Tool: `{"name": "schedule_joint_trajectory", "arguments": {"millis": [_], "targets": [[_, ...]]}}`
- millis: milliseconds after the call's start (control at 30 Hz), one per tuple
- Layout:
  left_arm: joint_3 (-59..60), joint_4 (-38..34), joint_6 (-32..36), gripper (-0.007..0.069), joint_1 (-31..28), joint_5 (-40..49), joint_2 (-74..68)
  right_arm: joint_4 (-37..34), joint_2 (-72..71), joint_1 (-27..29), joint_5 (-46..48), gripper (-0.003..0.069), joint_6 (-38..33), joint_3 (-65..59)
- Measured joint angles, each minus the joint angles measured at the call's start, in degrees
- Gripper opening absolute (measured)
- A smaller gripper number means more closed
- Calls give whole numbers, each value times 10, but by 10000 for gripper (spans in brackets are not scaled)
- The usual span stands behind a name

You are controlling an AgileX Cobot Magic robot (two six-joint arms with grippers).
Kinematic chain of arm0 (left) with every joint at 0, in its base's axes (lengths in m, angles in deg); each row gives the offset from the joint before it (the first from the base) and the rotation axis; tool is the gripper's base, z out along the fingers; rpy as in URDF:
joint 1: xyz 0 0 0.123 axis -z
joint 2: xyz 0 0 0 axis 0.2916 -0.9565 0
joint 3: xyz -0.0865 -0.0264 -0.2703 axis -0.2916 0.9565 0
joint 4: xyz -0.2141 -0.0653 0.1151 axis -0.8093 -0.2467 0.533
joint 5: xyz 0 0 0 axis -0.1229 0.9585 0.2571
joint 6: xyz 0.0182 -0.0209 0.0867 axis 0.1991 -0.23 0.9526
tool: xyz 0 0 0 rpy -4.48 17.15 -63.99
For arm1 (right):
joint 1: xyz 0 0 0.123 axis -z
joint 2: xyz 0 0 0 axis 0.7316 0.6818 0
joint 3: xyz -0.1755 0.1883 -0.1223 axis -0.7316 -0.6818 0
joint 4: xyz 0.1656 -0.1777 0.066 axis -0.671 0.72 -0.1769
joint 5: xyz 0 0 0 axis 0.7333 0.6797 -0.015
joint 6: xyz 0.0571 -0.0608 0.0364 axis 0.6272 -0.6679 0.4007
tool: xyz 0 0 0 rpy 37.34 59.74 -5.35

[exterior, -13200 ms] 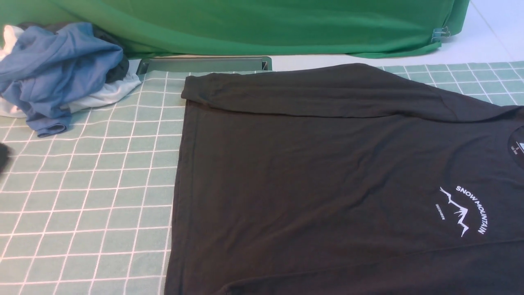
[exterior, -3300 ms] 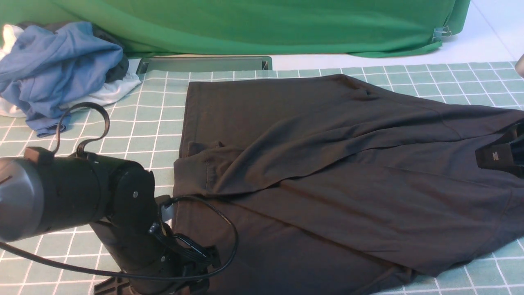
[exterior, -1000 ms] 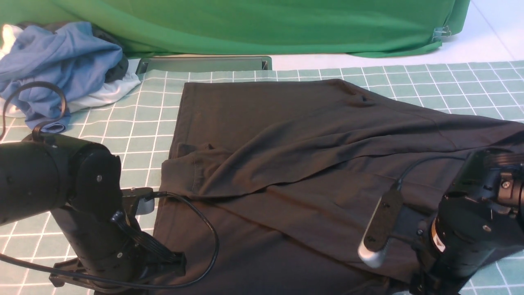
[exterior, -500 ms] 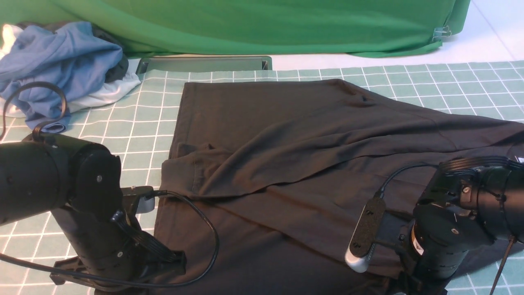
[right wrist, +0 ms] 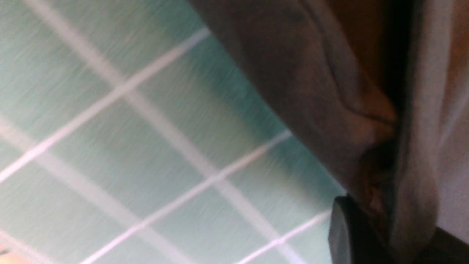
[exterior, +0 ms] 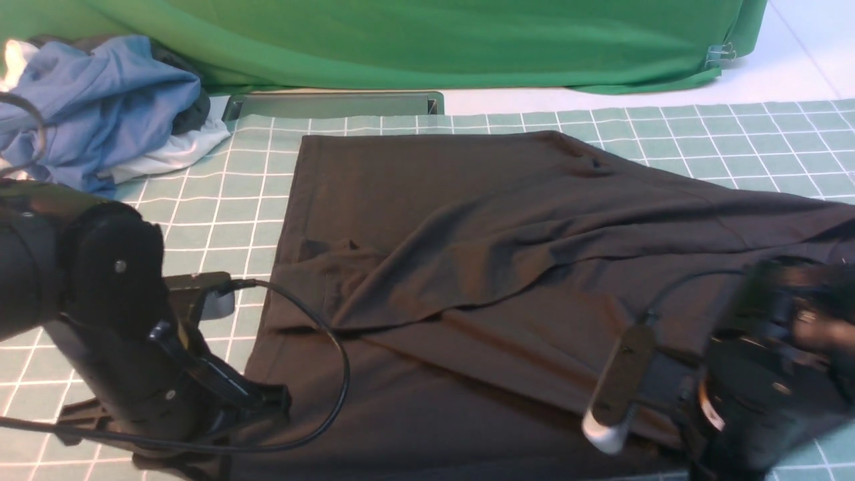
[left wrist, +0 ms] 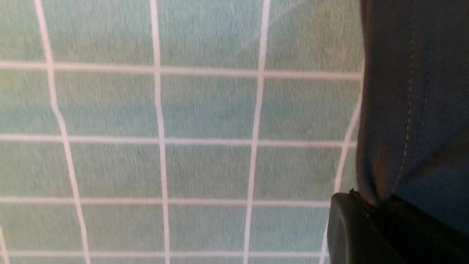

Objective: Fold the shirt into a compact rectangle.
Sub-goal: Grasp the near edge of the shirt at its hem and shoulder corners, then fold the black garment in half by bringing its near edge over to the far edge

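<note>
From the front, showing the black shirt lying half-folded on the checked cloth, just right of the blue garment heap and nearer the camera. From the left wrist, showing the left gripper pinching the shirt's stitched hem, on the side nearer the heap. From the right wrist, showing the right gripper clamping bunched shirt fabric, well away from the heap.

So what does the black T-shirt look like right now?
The black soft-knit T-shirt lies mostly flat on the green checked tablecloth, partly folded: one flap is laid slantwise over its middle, with wrinkles. No print shows. A stitched hem runs along its edge. The left arm and right arm each pinch a near edge in shut jaws.
</note>
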Motion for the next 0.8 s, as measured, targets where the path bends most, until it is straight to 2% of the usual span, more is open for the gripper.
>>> {"name": "schedule_joint_trajectory", "arguments": {"millis": [200,333,600,800], "targets": [[0,-9,-13,22,0,55,34,-77,-104,-50,9,72,31,-65],[0,-11,-17,22,0,59,55,-83,-151,-68,-1,72,46,-71],[-7,-23,-35,22,-1,60,61,-79,-156,-68,1,72,55,-59],[-84,-24,-41,22,-45,61,44,-78,-117,-45,77,71,55,31]]}}
